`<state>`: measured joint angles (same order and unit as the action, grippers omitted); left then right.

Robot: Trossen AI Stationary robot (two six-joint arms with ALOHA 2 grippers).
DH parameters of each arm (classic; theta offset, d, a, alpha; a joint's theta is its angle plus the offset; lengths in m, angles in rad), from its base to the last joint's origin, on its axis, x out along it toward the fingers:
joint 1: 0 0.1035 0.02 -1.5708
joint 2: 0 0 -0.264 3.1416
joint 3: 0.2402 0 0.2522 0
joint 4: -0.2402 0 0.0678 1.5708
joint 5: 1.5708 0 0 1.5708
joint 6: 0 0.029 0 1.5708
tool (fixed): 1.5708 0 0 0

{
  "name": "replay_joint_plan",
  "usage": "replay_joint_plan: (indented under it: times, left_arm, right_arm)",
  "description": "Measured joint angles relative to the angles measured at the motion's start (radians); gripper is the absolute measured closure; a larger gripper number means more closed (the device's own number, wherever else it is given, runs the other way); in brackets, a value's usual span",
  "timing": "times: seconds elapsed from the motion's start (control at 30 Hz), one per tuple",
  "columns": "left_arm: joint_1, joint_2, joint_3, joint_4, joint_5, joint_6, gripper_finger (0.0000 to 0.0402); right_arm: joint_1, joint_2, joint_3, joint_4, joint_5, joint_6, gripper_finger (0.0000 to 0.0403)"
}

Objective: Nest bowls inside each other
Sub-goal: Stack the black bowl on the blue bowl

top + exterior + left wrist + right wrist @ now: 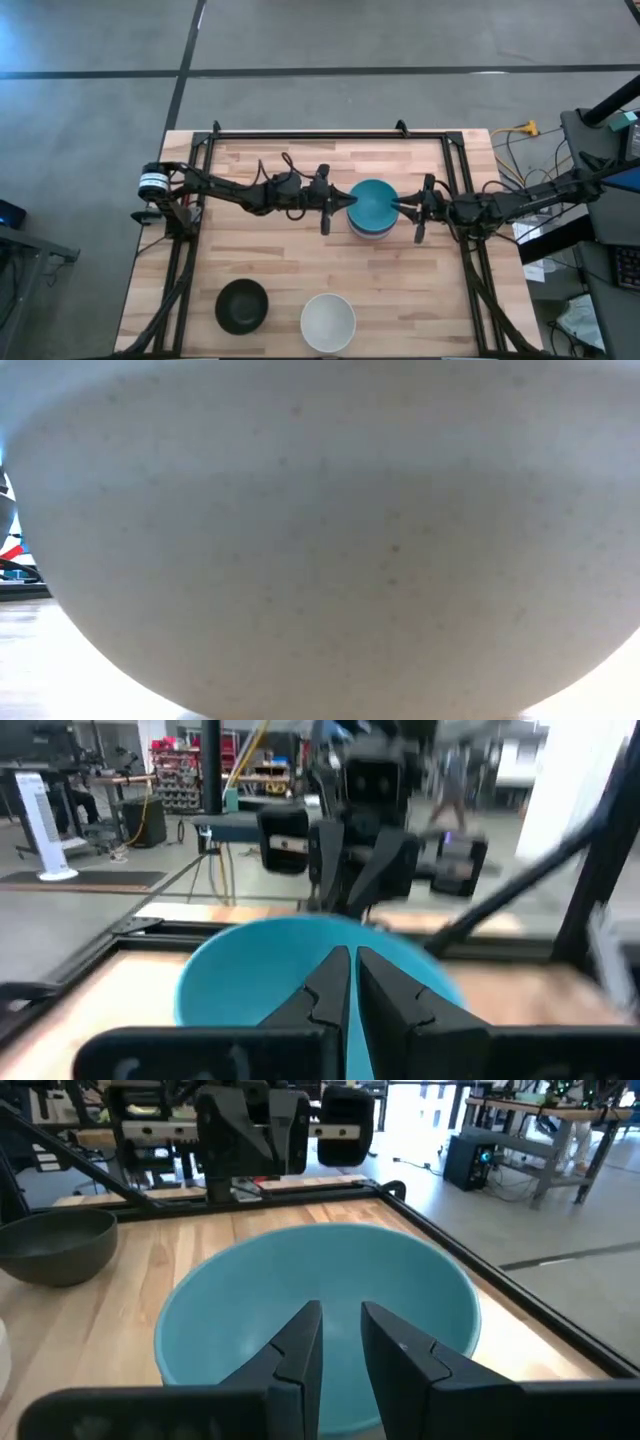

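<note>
A teal bowl [373,203] sits on top of a stack at the table's middle, with paler rims [370,233] showing under its near side. My left gripper [347,203] reaches level from the table's left and is shut, its tips [352,965] over the bowl's left rim. My right gripper [401,207] comes level from the right and is slightly open. Its tips [341,1320] hang over the bowl's [320,1295] right rim and hollow. A black bowl [242,305] and a white bowl [328,322] stand upright on their bases near the table's near edge. My left gripper is shut above the teal bowl's left rim [250,945]; whether its fingertips touch the bowl I cannot tell. My right gripper has its fingers side by side above the right rim [200,1320]; whether they touch it I cannot tell.
The white bowl's wall [320,540] fills the low view. The black bowl [55,1245] shows in the right wrist view beyond the stack. A black frame [330,132] runs along the table's far and side edges. Bare wood lies between the stack and the near bowls.
</note>
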<state>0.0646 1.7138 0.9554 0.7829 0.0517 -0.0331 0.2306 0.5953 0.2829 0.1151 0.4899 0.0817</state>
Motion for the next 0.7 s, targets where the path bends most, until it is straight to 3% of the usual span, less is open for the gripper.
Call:
replay_joint_plan:
  times: [0.17,0.27,0.37,0.47,0.63,0.7]
  left_arm:
    - [-0.007,-0.032,-0.003,-0.017,0.074,-0.272,0.0393]
    - [-0.028,-0.043,-0.022,-0.033,0.210,-0.308,0.0393]
    - [-0.077,-0.043,-0.040,-0.034,0.247,-0.304,0.0393]
    - [-0.144,-0.046,-0.051,-0.031,0.189,-0.302,0.0393]
    - [-0.261,-0.049,-0.076,-0.032,-0.039,-0.300,0.0393]
    - [-0.296,-0.064,-0.092,-0.039,-0.083,-0.284,0.0393]
  right_arm:
    - [0.000,0.000,0.005,-0.001,-0.043,-0.007,0.0335]
    - [0.000,-0.001,0.005,0.000,-0.077,-0.012,0.0335]
    - [0.000,-0.004,0.005,-0.001,-0.079,-0.015,0.0335]
    - [0.000,-0.006,0.005,-0.003,-0.079,-0.014,0.0335]
    - [0.000,-0.006,0.005,-0.002,-0.079,-0.014,0.0335]
    - [0.000,-0.007,0.005,0.001,-0.079,-0.011,0.0335]
